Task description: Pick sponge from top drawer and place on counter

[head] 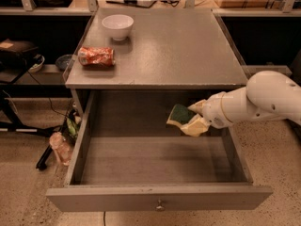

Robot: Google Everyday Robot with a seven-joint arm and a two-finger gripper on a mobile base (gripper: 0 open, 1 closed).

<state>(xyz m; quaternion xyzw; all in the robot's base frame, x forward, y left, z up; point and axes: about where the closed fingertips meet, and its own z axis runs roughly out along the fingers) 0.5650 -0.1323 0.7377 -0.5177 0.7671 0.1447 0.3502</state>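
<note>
Top drawer (141, 159): pulled wide open, brass knob (160, 205) on its front panel nearest the camera.
Pincer (194, 118): in the air over the drawer's right half, below the front edge of the surface (178, 51), pinching the sponge (180, 114).
Sponge: between the pincer's pale fingers (197, 126), green face upward, sticking out to their left, above the drawer floor.
Surface: speckled grey, square.
Can (96, 56): crushed, near the front-left corner.
Bowl (117, 25): white, toward the back-left corner.
</note>
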